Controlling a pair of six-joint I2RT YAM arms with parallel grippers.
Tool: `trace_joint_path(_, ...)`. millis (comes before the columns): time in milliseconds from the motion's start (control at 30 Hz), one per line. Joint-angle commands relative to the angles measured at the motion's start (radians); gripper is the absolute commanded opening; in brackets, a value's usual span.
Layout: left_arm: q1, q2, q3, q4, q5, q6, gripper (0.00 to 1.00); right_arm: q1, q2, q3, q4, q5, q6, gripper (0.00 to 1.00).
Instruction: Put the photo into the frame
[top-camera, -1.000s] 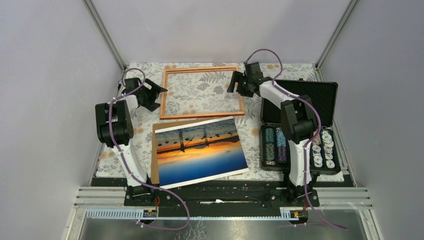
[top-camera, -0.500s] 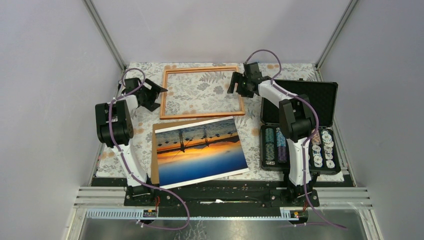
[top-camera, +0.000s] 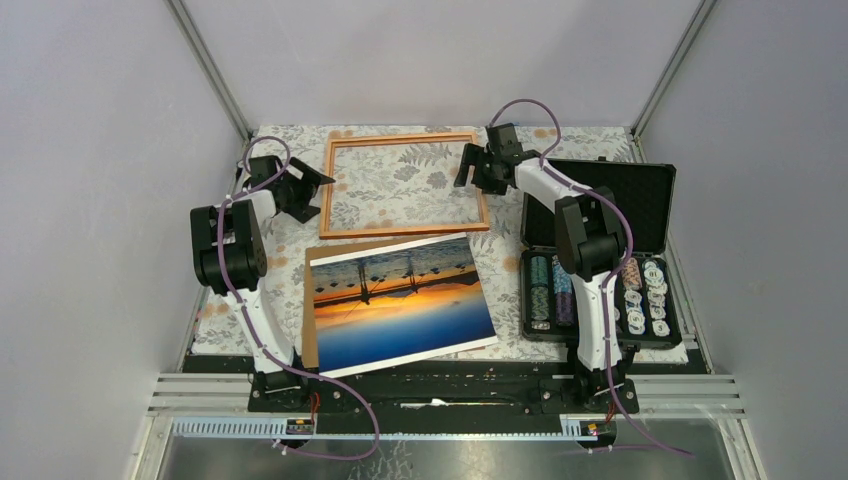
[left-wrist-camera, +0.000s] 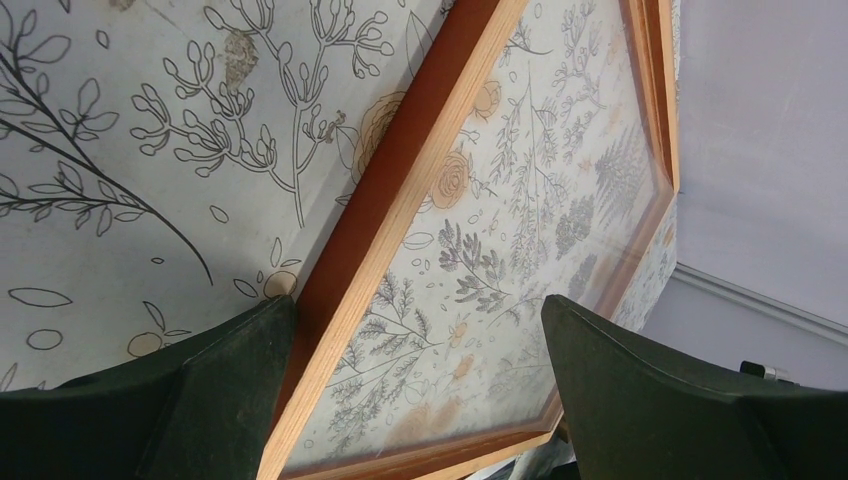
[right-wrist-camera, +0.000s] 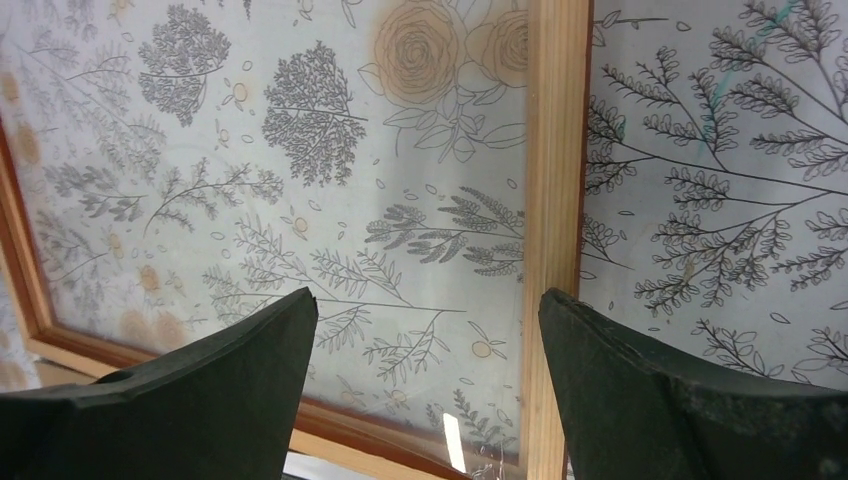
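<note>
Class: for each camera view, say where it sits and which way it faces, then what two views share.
Top external: above and behind the bases, looking down at the frame and photo; left arm and right arm show.
Left wrist: on the left arm, facing the frame's left rail; the open left gripper shows.
Right wrist: on the right arm, facing the frame's right rail; the open right gripper shows.
Shared: both wrist views see the frame on the floral cloth.
</note>
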Motion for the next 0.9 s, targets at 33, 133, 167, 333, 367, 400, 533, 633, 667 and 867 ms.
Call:
trace_joint_path(33,0.002,-0.009,-0.013,-0.043,0.014,0.002,0.99,0.000,0.022,0.005,0.070,-0.192,0.075,0.89)
trace_joint_path(133,0.001,-0.009,-0.016,-0.039,0.018,-0.002,0.99,-0.005,-0.005,-0.045,0.157,-0.264,0.119,0.89)
trace_joint_path(167,0.001,-0.010,-0.017,-0.037,0.019,-0.004,0.99,-0.009,-0.015,-0.067,0.200,-0.292,0.138,0.89)
trace_joint_path(333,0.000,-0.010,-0.022,-0.028,0.025,-0.012,0.99,-0.041,-0.046,-0.176,0.449,-0.444,0.278,0.88)
trace_joint_path(367,0.000,-0.012,-0.024,-0.026,0.026,-0.012,0.99,-0.046,-0.051,-0.194,0.495,-0.465,0.307,0.88)
trace_joint_path(400,0.000,-0.013,-0.024,-0.026,0.026,-0.014,0.99,-0.052,-0.053,-0.211,0.542,-0.491,0.341,0.88)
trace_joint_path(533,0.001,-0.016,-0.024,-0.026,0.026,-0.012,0.99,-0.067,-0.061,-0.269,0.725,-0.567,0.475,0.86)
trace_joint_path(633,0.000,-0.020,-0.024,-0.026,0.028,-0.013,0.99,-0.069,-0.064,-0.298,0.840,-0.610,0.570,0.85)
trace_joint_path(667,0.001,-0.021,-0.025,-0.026,0.027,-0.014,0.99,-0.070,-0.066,-0.305,0.871,-0.618,0.596,0.85)
trace_joint_path(867,0.000,-0.028,-0.028,-0.021,0.028,-0.015,0.99,-0.069,-0.062,-0.337,0.995,-0.641,0.692,0.81)
